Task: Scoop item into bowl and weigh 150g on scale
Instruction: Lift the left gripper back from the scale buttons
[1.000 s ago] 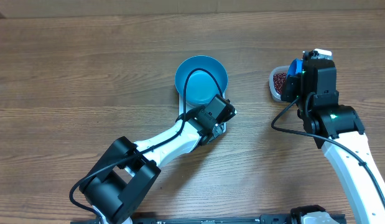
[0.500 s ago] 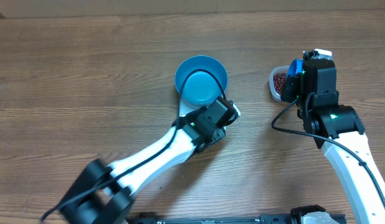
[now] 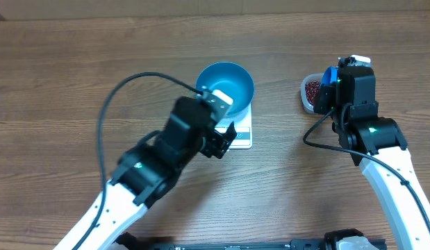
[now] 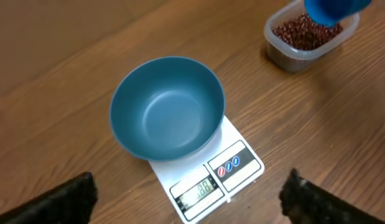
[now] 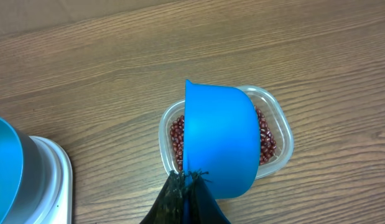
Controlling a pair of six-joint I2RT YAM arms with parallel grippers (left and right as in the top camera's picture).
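Sitting on the scale (image 4: 208, 177), the empty blue bowl (image 4: 167, 109) is mid-worktop (image 3: 76, 83). L gripper (image 4: 189, 182) hangs above the scale's front edge, jaws spread wide, holding nothing. R gripper (image 5: 189, 190) is clenched on the blue scoop (image 5: 218, 140), which hangs over the clear tub (image 5: 282, 134) w/ red-brown beans (image 5: 265, 134), apart from scale.

Deep blue bowl (image 4: 167, 109) stands upright on the white scale (image 4: 237, 163); red-brown beans (image 4: 301, 31) lie piled nearby.

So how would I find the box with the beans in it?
Start at the round deep blue bowl on the flat white scale. To its right in the overhead view sits a clear plastic tub. Only it holds small red-brown beans.
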